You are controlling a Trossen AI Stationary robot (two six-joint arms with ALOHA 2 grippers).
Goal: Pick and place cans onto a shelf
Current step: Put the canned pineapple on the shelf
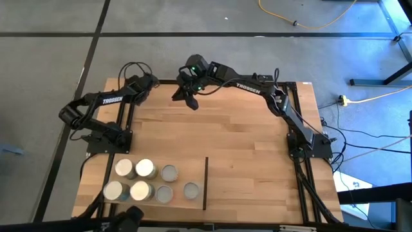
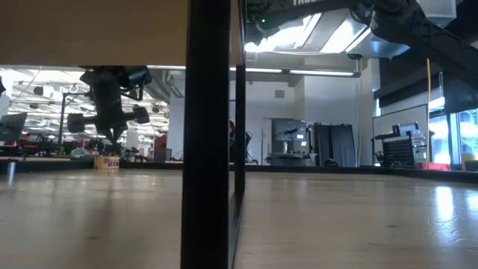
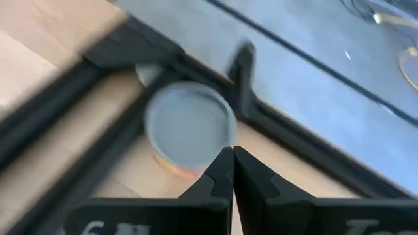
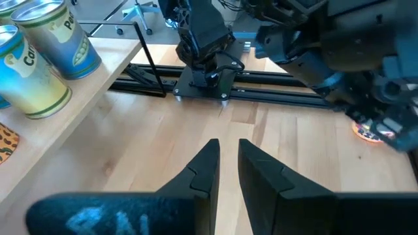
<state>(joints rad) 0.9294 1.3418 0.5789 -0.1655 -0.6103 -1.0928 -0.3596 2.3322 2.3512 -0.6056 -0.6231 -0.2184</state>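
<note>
Closest to us in the high view, seven cans (image 1: pixel 143 180) stand in two rows on the shelf (image 1: pixel 187 173), left of its thin black strip (image 1: pixel 205 183). Our left gripper (image 3: pixel 233 171) is clenched empty above another can (image 3: pixel 189 125) at the table's far left corner. Further right, our right gripper (image 1: pixel 185 95) hangs over the far edge, fingers slightly parted, holding nothing.

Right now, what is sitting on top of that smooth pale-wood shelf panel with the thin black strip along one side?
On the pale-wood shelf panel stand seven small upright cans, some cream-topped, some grey-topped. The overhead camera shows only their tops, and the panel beneath them is covered.
</note>
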